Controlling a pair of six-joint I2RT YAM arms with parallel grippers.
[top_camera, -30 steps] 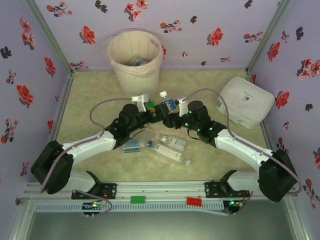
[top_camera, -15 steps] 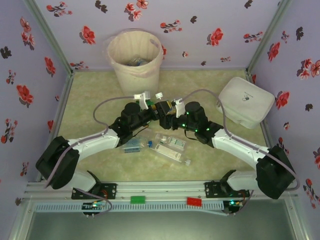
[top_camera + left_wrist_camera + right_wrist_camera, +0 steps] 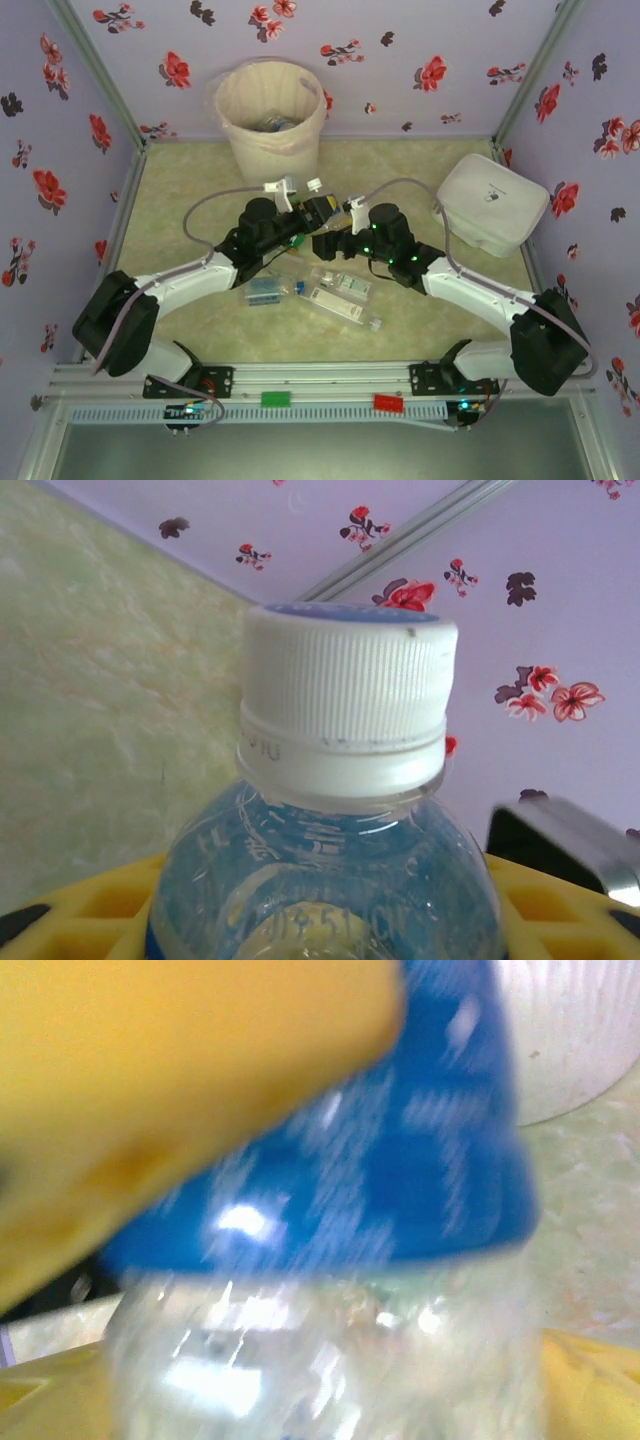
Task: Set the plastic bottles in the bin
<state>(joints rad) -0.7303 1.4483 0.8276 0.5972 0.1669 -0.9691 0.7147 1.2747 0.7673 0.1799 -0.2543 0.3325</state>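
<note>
Bottle [image 3: 345,780], clear w/ blue label & white cap, is held off the table mid-frame in top view, below the bin [image 3: 270,115]. L claw [image 3: 298,205] looks clenched on it. R claw [image 3: 336,222] is blurred, can't tell if it's released. Check R is clear, then carry the bottle cap-up to the bin at upper left

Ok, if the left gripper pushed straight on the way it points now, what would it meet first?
Beyond the clear white-capped plastic bottle in the left gripper, open green table, then probably the purple flowered wall; depth is unclear.
</note>
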